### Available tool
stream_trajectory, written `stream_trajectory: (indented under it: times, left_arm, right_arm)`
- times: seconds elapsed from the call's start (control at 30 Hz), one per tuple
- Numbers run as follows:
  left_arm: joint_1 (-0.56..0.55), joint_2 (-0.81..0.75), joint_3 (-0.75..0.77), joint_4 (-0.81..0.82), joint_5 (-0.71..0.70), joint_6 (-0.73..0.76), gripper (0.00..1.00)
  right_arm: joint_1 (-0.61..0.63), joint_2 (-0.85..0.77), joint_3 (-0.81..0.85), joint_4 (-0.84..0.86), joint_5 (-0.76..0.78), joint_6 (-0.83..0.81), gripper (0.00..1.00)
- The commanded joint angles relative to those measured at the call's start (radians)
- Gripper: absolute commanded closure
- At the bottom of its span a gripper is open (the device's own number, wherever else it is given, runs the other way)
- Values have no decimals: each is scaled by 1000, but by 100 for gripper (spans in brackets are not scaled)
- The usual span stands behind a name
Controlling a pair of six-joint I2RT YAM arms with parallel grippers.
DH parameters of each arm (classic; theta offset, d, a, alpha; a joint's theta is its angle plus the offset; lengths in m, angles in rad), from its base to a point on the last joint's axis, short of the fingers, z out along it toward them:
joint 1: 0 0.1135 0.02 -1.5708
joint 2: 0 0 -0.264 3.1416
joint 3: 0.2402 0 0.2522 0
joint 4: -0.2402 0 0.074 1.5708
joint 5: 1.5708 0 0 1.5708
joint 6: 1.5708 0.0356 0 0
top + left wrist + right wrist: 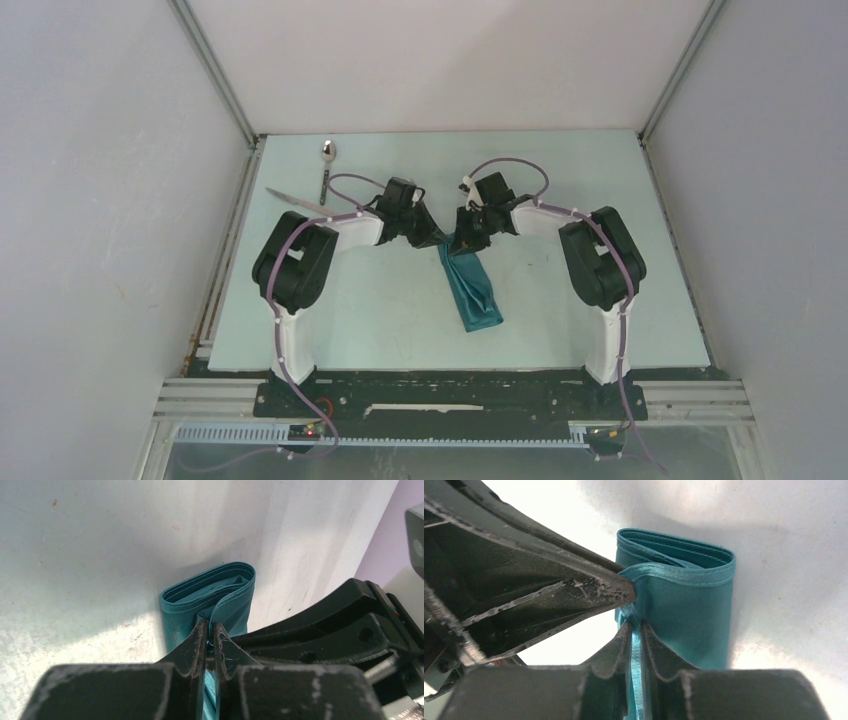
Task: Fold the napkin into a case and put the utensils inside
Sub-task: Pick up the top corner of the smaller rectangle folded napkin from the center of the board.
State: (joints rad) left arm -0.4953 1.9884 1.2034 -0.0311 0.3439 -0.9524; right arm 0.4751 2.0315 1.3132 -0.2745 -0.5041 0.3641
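Observation:
The napkin [473,290] is a teal cloth folded into a narrow strip, running from the table's middle toward the near edge. Both grippers meet at its far end. My left gripper [210,630] is shut on a raised fold of the napkin [210,592], with cloth showing between its fingers. My right gripper [636,627] pinches a hem of the napkin [684,605] right beside it. In the top view the left gripper [441,238] and right gripper [468,238] almost touch. The spoon [328,160] and the knife [298,200] lie at the far left, apart from the cloth.
White enclosure walls stand close around the pale table [600,330]. The left arm's elbow [295,262] sits just near of the knife. The right arm's elbow [602,255] rises over the right side.

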Motion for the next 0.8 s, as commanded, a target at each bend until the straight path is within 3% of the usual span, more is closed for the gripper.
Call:
stream_trajectory:
  times: [0.0, 0.1, 0.2, 0.57, 0.77]
  left_arm:
    - [-6, -9, 23, -4, -3, 25, 91]
    - [-5, -10, 20, -5, -2, 27, 92]
    - [-5, -12, 16, -5, -2, 26, 93]
    - [4, -37, -6, -7, 3, 17, 97]
    - [7, -44, -15, -3, 6, 15, 99]
  right_arm:
    - [24, -92, -6, -28, 44, -12, 76]
    - [41, -113, -6, -37, 97, -27, 63]
    - [70, -129, -5, -37, 178, -46, 58]
    - [217, -133, -6, -44, 550, -125, 57]
    - [247, -126, -7, -38, 652, -117, 62]
